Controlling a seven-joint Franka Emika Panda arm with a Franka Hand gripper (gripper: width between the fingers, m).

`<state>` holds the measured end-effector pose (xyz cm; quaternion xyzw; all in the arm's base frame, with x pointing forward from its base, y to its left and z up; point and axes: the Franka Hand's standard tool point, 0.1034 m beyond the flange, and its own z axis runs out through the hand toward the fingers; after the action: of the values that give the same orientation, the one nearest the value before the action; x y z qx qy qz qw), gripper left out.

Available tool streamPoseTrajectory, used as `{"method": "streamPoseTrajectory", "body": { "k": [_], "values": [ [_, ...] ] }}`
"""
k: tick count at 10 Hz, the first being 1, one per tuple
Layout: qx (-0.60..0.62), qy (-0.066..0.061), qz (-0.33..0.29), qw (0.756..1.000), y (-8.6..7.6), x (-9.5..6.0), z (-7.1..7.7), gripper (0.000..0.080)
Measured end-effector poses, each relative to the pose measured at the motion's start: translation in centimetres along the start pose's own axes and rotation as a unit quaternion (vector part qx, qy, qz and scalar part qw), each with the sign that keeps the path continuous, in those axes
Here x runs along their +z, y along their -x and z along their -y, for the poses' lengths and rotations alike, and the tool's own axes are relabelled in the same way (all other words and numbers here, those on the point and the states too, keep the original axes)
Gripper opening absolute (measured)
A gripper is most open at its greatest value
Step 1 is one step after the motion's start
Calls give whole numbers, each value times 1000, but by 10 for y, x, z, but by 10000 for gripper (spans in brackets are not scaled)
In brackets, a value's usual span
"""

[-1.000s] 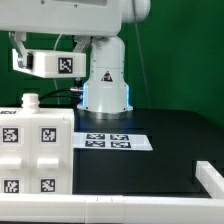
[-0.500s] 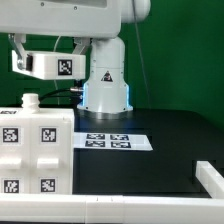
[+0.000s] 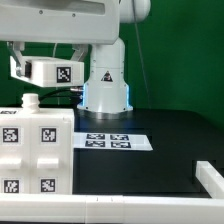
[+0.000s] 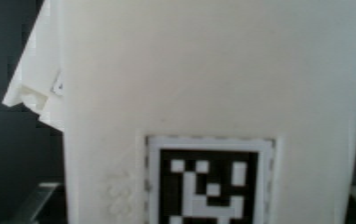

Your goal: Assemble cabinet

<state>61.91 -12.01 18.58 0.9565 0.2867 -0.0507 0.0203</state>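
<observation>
A small white cabinet piece (image 3: 48, 72) with a square marker tag on its end hangs in the air at the exterior view's upper left. My gripper (image 3: 45, 58) is shut on it from above, jaws wide across its width. In the wrist view this piece (image 4: 175, 90) fills nearly the whole picture, its tag at the near end, and my fingers show at its two sides, at the bottom corners. Below it, at the exterior view's lower left, stands the large white cabinet body (image 3: 35, 150) with several tags on its front and a small peg on top.
The marker board (image 3: 113, 141) lies flat on the black table in front of the robot's base (image 3: 105, 92). A white rail (image 3: 209, 180) runs along the table's edge at the exterior view's right and front. Green backdrop behind.
The held piece and my gripper have come down a little. The cabinet body has not moved.
</observation>
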Motion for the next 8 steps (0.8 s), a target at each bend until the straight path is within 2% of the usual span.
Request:
{"method": "streamPoseTrajectory", "body": {
  "k": [3, 8],
  "values": [
    [-6, -4, 9, 1000, 8, 14, -7, 560],
    [-5, -6, 13, 1000, 10, 20, -8, 560]
  ]
}}
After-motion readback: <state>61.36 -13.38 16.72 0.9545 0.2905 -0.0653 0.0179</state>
